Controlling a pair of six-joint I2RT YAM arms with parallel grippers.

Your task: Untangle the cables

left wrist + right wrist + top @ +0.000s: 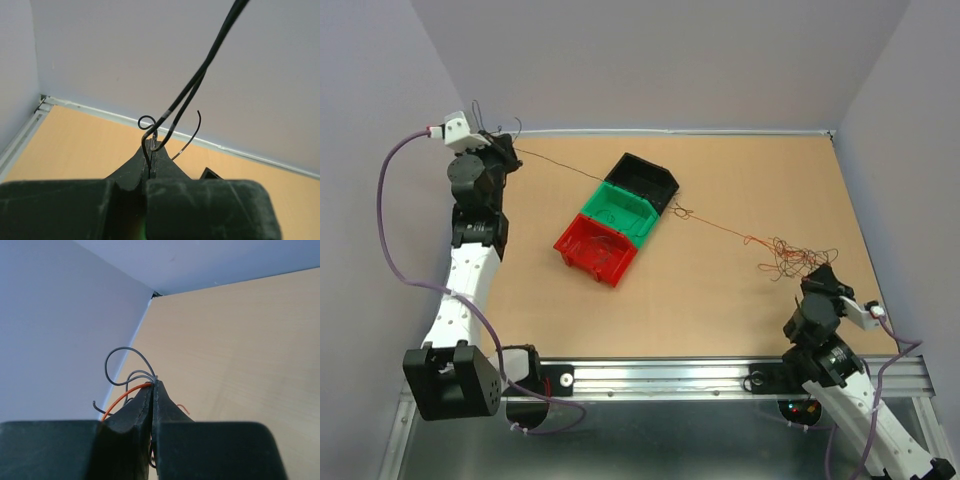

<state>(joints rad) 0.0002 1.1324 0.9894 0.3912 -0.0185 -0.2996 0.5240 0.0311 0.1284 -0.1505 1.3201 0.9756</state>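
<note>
From the overhead camera I see the cables (pixel 790 255) mostly as a loose, wiry clump of hair-thin reddish-brown and dark curls, held up over the desk (pixel 740 310) at about 4 o'clock from its middle. One fine strand (pixel 720 226) runs out of the clump toward 10 o'clock, drawn into a nearly straight line across the desk. It carries a small kink just beside the black bin (pixel 642 180), passes over that bin, and ends at the left claw (pixel 508 148). I cannot tell whether it touches the bin.

The left claw is raised at the desk's 10 o'clock corner, near the back wall. On its wrist camera the jaws are pressed together on dark wire: a doubled black length climbs away toward 1 o'clock, with a tiny loop and a free curled end right at the tips.

The right claw (pixel 817 272) sits at the 4 o'clock edge of the clump. Its wrist camera shows the jaws clamped tight on a few strands, grey ones arching into a loop toward 11 o'clock and an orange one curving off toward 8 o'clock.

The green bin (pixel 620 212) and the red bin (pixel 592 248) follow the black one in a touching row running toward 7 o'clock, near the desk's middle.
</note>
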